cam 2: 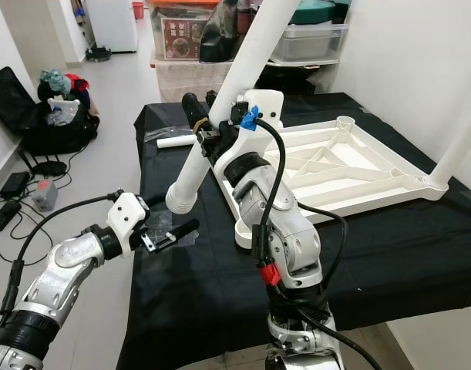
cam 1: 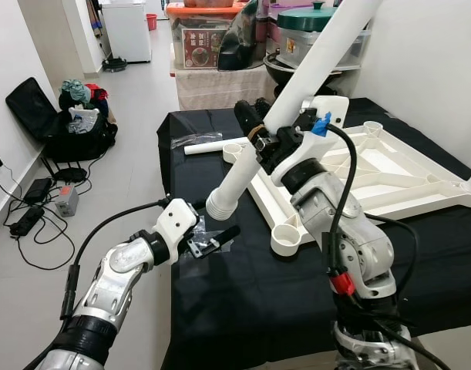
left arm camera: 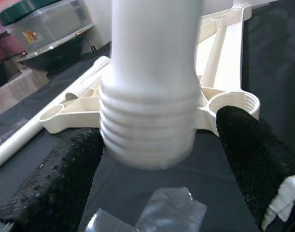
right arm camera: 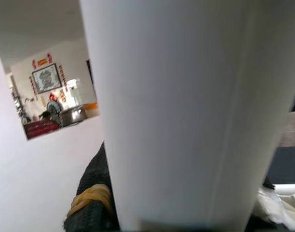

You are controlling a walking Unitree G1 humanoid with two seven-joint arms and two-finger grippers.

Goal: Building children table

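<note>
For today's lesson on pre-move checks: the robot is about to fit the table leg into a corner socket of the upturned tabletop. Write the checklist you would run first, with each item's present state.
1. Right gripper shut on the table leg: ok.
2. Threaded end of the leg visible and undamaged: ok.
3. Near corner socket of the tabletop unblocked: ok.
4. Threaded end over that socket: not ok, it hangs beside it, tilted.
5. Left gripper open and off the leg: ok.
6. Spare leg lying away from the path: ok.
</note>
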